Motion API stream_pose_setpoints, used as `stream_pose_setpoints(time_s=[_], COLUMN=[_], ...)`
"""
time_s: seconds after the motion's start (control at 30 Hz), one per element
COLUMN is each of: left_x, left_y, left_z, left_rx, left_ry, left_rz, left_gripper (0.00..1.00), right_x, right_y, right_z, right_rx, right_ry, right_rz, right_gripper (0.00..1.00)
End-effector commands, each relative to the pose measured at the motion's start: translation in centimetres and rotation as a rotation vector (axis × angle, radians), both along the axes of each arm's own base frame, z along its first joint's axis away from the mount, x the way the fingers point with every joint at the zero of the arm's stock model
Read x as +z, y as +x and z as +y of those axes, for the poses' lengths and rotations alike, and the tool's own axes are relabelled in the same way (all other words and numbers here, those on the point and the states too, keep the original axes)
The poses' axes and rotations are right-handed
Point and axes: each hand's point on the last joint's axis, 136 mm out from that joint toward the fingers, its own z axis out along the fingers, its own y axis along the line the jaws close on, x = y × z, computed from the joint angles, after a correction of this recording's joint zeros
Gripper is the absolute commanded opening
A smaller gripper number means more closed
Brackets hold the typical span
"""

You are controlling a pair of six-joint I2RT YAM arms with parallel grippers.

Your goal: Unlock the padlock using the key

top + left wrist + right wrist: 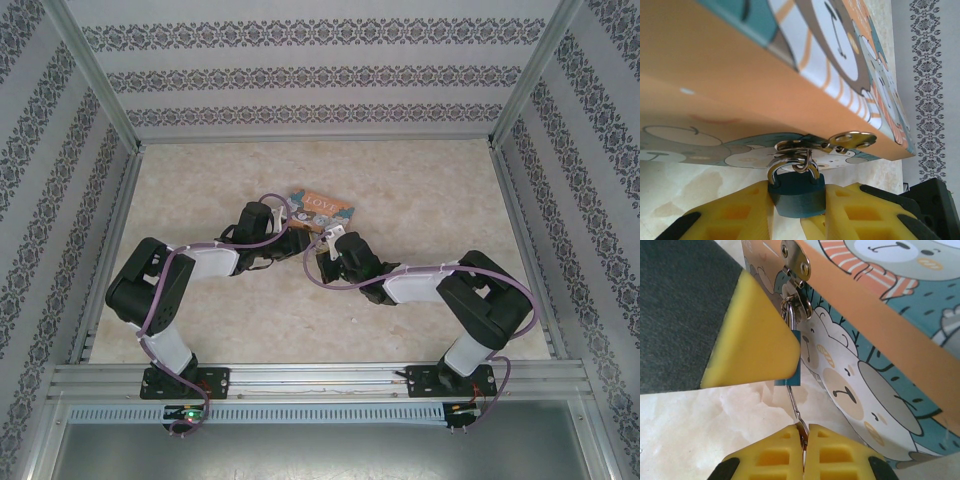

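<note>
The tiny padlock (pixel 796 196) has a blue-teal body and a silvery shackle (pixel 774 170) hooked through the latch (pixel 852 140) of the bear tin. My left gripper (pixel 799 210) is shut on the padlock body, one yellow finger on each side. In the right wrist view a thin edge of the padlock (pixel 796 357) shows behind the left finger (pixel 755 340). The silvery key (pixel 795 402) runs up to the padlock's underside, its head pinched in my right gripper (pixel 804 431), which is shut on it. From above, both grippers (pixel 300 238) (pixel 330 248) meet at the tin's front.
The colourful LOVE bear tin (pixel 320 208) lies mid-table on the marbled surface (pixel 420 190). Patterned walls enclose the table on three sides. A metal rail (pixel 320 380) with the arm bases runs along the near edge.
</note>
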Motion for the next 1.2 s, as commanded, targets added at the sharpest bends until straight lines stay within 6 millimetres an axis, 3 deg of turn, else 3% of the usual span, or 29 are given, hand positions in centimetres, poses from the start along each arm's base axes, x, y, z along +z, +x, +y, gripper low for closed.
stream_pose_setpoints(time_s=[0.0,0.63,1.17], left_x=[1.4,1.5,1.3], left_y=[0.6,0.6,0.6], left_z=[-1.0,-1.0,-1.0], left_rx=[-0.023,-0.026,-0.026], left_ry=[-0.04,-0.041,-0.036], left_rz=[-0.053,-0.053,-0.045], left_gripper=[0.28,0.28,0.28], right_x=[0.7,1.4,3.7], right_y=[0.8,2.3,3.0], right_z=[0.4,0.6,2.3], right_rx=[-0.028,-0.076,-0.035], right_ry=[0.007,0.036,0.146], right_rz=[-0.029,-0.043,-0.108], right_gripper=[0.0,0.0,0.0])
